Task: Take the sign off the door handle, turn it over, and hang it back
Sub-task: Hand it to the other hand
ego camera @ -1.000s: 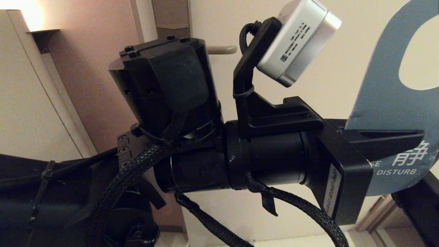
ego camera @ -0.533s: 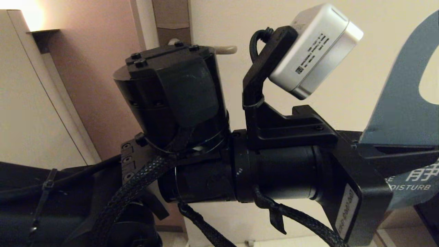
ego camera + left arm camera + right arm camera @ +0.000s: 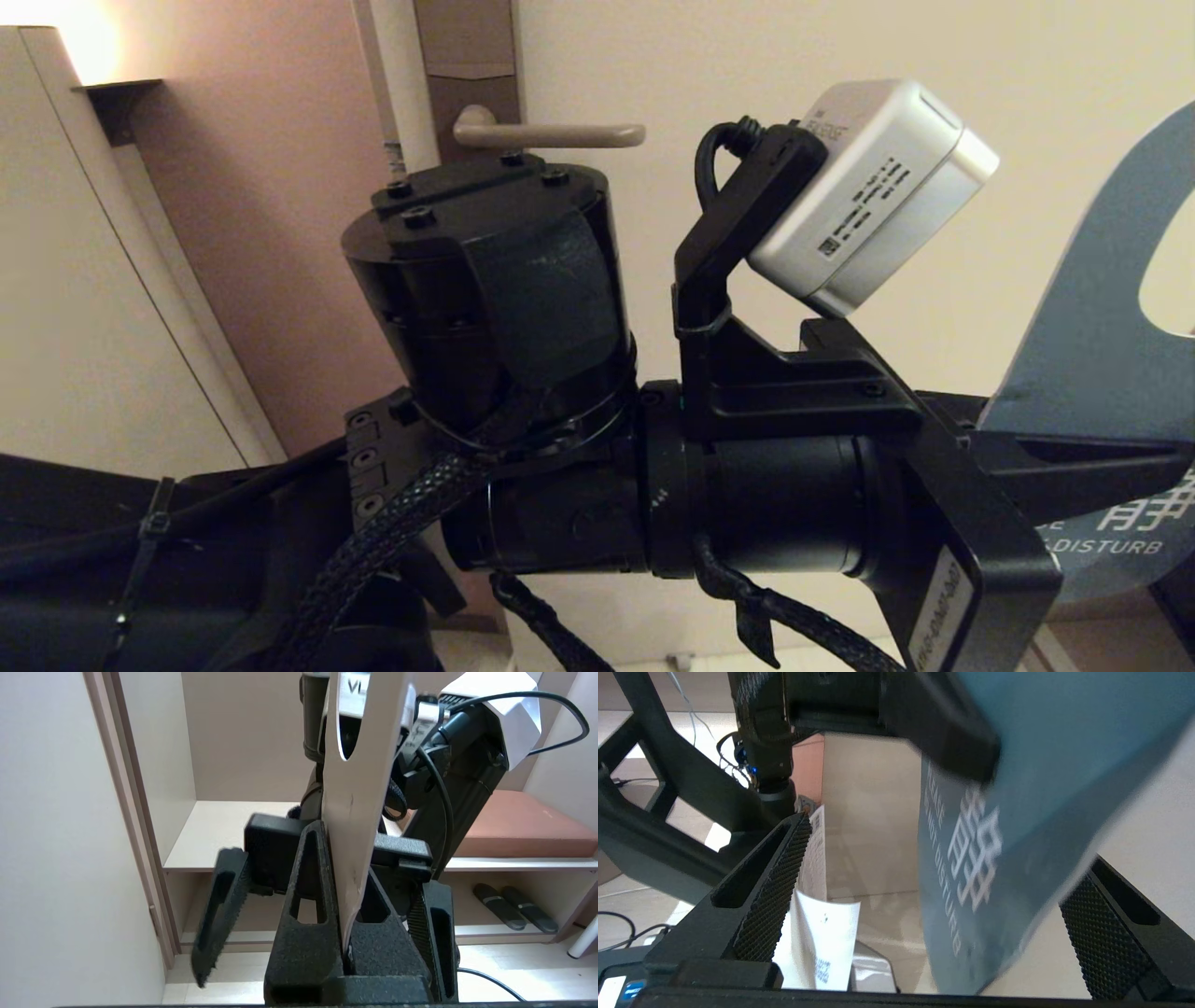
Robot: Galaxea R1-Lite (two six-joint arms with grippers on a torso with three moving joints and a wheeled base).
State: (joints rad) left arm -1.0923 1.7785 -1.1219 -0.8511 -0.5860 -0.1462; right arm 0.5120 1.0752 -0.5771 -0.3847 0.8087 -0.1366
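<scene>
A cream door (image 3: 747, 56) fills the background, its handle (image 3: 551, 136) bare. The left pincer (image 3: 343, 933) grips the sign (image 3: 1102, 373) off to the right, blue face out. The right pincer (image 3: 934, 900) gapes wide around the sign's lower end.

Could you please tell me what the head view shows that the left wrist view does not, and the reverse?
Only the head view shows the door handle, bare, and the blue face of the sign, with the word DISTURB. Only the left wrist view shows the sign's pale face, the left tool shut on it, the right tool open with a finger on either side, and a pair of slippers on a low shelf. Both show the sign held off the handle.
</scene>
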